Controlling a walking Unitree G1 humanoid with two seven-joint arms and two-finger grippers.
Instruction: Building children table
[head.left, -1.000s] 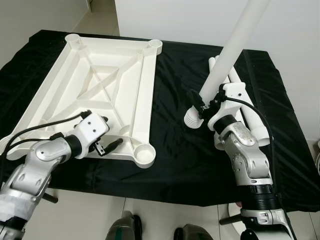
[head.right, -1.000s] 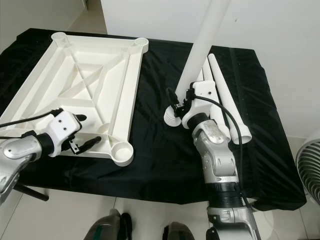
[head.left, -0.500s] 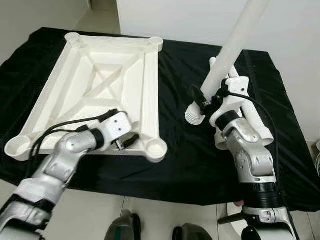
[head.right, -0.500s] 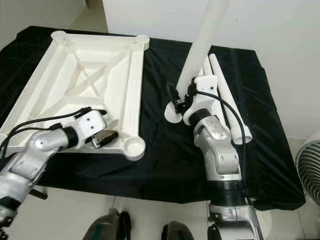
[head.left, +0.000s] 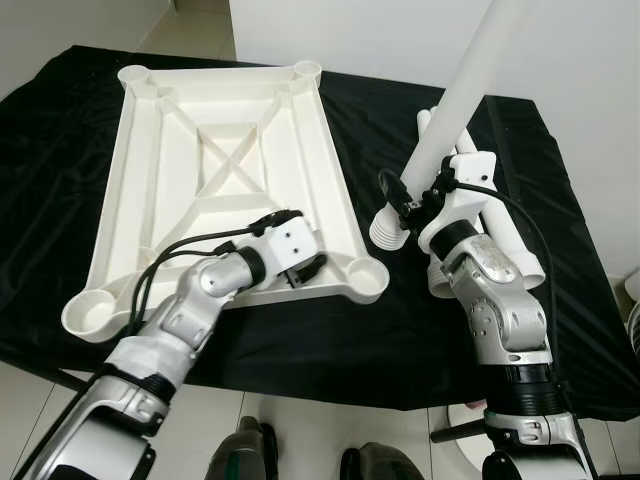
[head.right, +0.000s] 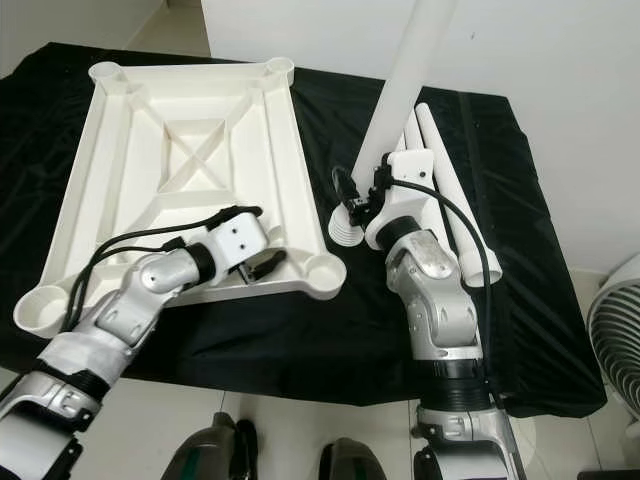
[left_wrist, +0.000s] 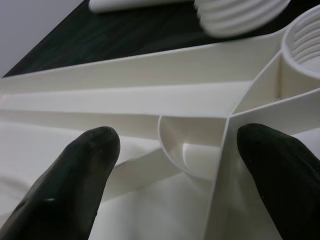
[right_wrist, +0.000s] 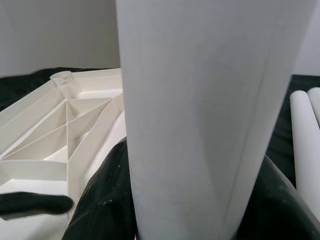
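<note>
A white ribbed tabletop (head.left: 215, 160) lies upside down on the black-draped table (head.left: 560, 330). My left gripper (head.left: 305, 268) rests in its near right part, beside the corner socket (head.left: 368, 278). In the left wrist view the black fingers (left_wrist: 75, 185) stand open, with a curved rib and a straight rib between them. My right gripper (head.left: 425, 195) is shut on a long white leg (head.left: 470, 70), held steeply tilted. Its threaded end (head.left: 387, 232) hangs just above the cloth, close to that socket (left_wrist: 305, 45).
Spare white legs (head.right: 450, 190) lie on the cloth behind my right arm. A fan (head.right: 615, 330) stands off the table's right corner. The table's front edge runs just below both arms, and a white wall rises behind.
The tabletop has swung and slid to the right with my left gripper, bringing its near corner socket close to the leg's threaded end. The right arm and leg have hardly moved.
</note>
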